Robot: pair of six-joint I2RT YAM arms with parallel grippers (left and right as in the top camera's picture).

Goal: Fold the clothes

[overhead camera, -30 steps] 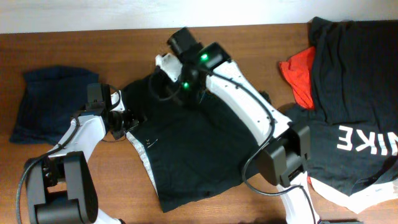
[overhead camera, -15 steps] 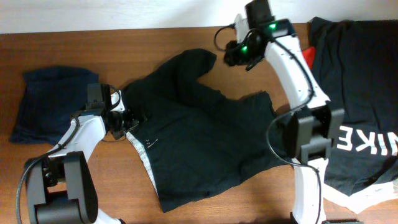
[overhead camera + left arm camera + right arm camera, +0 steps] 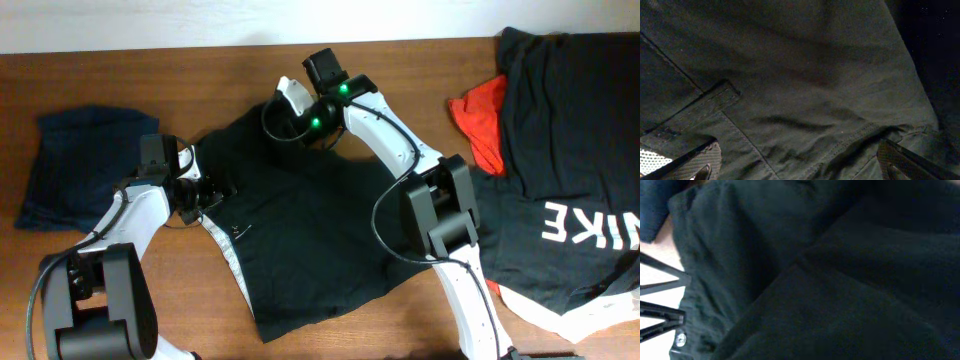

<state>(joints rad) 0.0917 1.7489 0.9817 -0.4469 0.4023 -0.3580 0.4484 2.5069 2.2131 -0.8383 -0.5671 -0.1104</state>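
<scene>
The left gripper (image 3: 800, 160) has its fingers (image 3: 700, 159) spread wide, one in each bottom corner of its wrist view. The black cloth (image 3: 310, 240) lies between them. They pinch nothing. The right gripper (image 3: 295, 125) hangs over the top edge of the cloth, at 12 o'clock. Its own camera shows dark folds and its two fingers close together at the left edge, but I cannot tell if they are pinching the cloth.

The black cloth lies crooked in the middle of the table (image 3: 120, 80). It looks bunched up at 12 o'clock. The left gripper sits at its 9 o'clock edge, next to a white strip (image 3: 228, 250).

I think the step now is to fold the top part over. To do it well, the left gripper should press down at 9 o'clock so the cloth cannot slide. The right one should take the top edge, lift it low, and bring it slowly toward 6 o'clock. Edge should land on edge.

A blue cloth (image 3: 80, 165) lies at 9 o'clock on the table. A pile (image 3: 570, 120) lies at 3 o'clock. Do not drag either one along.
</scene>
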